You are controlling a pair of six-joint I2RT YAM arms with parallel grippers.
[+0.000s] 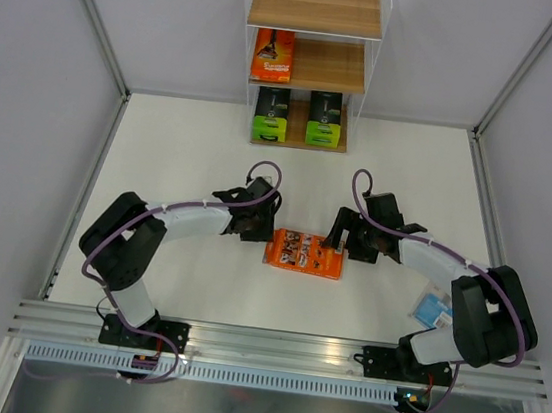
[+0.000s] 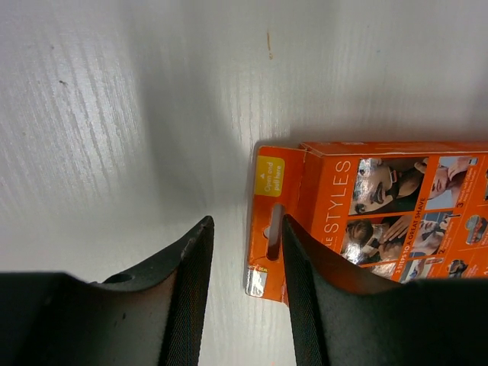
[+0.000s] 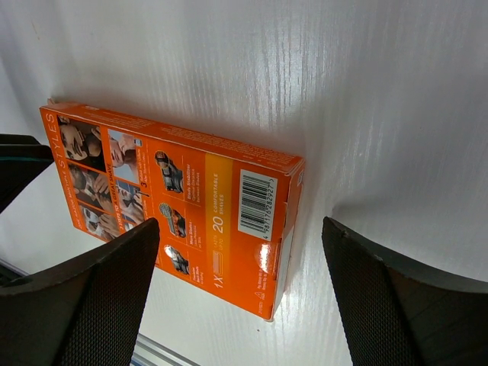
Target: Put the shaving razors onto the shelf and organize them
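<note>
An orange razor pack (image 1: 305, 254) lies flat on the white table between my two grippers. My left gripper (image 1: 256, 229) is open at its left end; in the left wrist view the gripper (image 2: 245, 221) straddles the hang tab of the pack (image 2: 381, 206), its right finger over the tab. My right gripper (image 1: 340, 243) is open at the right end; in the right wrist view the gripper (image 3: 240, 225) spans the barcode end of the pack (image 3: 175, 191). The shelf (image 1: 317, 6) holds another orange pack (image 1: 272, 55) on the middle tier and two green-and-black packs (image 1: 271, 113) (image 1: 324, 119) on the bottom tier. A light blue pack (image 1: 435, 310) lies by the right arm.
The shelf stands at the far middle of the table, its top board bare. Grey walls with metal rails enclose the table (image 1: 193, 146) on the left, right and back. A metal rail (image 1: 279, 346) runs along the near edge by the arm bases.
</note>
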